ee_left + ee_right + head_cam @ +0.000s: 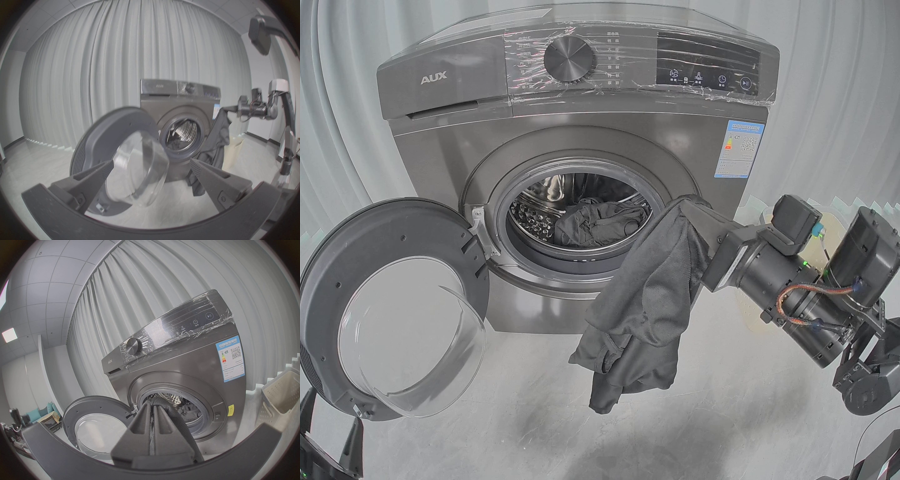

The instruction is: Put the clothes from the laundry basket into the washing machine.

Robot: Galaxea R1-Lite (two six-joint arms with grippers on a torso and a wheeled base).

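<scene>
Currently the right pincer is clenched on a dark garment, holding it by an upper fold; the bulk of the cloth hangs straight down below the grip. The drum mouth lies just ahead and to the left of this pincer, at about the same height, and a second dark item already rests inside the drum. The door stands swung wide open, well to the pincer's left and out of the way. The basket sits to the pincer's right, beside the washer. The left pincer is released, with its jaws spread wide and holding nothing, and it sits low and well to the left of the right one. Step in hand, as judged: carry the garment into the drum. To do it well, raise the grip first so the trailing cloth clears the lower rim of the mouth, then advance through the centre of the opening, deep enough that the hanging part follows over the rim. Let go only once most of the fabric is inside — a garment dropped at the rim will likely slide back out or drape across the opening and foul the door. Withdraw straight back along the entry line to avoid snagging the cloth.
</scene>
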